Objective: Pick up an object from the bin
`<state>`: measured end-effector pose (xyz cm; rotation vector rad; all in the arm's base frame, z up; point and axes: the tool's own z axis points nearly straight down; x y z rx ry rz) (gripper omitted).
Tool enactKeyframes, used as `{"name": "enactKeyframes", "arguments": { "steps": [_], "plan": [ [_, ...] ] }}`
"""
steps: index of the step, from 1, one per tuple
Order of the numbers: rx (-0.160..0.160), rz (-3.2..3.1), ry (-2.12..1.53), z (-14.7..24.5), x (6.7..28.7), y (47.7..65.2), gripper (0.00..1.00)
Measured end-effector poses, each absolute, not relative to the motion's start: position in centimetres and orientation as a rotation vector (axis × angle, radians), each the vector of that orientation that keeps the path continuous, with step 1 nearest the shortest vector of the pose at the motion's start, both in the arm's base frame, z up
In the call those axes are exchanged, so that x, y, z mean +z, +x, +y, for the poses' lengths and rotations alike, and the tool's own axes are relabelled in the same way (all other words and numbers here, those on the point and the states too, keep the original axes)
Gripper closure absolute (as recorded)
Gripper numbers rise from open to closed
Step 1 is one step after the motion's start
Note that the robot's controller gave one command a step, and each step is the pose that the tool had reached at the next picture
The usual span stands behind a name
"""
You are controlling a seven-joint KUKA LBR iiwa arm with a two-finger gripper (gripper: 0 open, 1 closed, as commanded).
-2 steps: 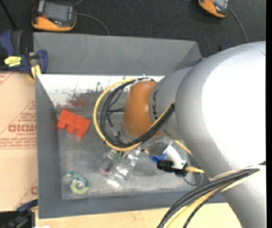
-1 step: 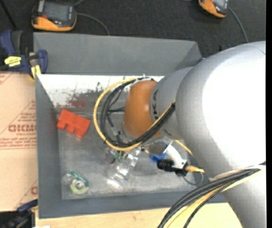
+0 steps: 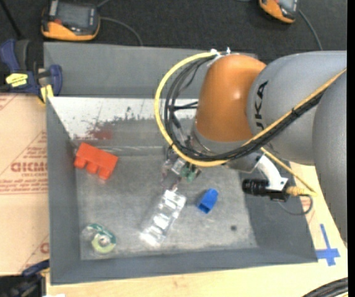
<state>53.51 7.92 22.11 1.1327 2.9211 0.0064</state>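
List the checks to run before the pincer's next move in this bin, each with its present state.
1. Pincer inside the bin, near its middle: ok.
2. Clear plastic piece, nearest the pincer, lies alone on the floor: ok.
3. Pincer centred over that piece: not ok, it is by the piece's upper end.
4. Blue piece apart from the pincer: ok.
5. Orange block and round greenish thing well off at view left: ok.

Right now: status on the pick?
Gripper low mid-bin, at upper end of clear plastic blister strip. Small blue plastic piece close beside. Orange plastic block well clear.
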Motion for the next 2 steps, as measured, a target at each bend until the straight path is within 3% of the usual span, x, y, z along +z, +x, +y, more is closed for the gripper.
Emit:
{"name": "enactKeyframes", "arguments": {
  "steps": [1, 2],
  "plan": [
    [-0.005, 3.044, 0.772, 3.9, 17.5, 55.2, 1.0],
    [0.003, 3.082, 0.573, 8.9, 22.3, 52.3, 1.0]
  ]
}}
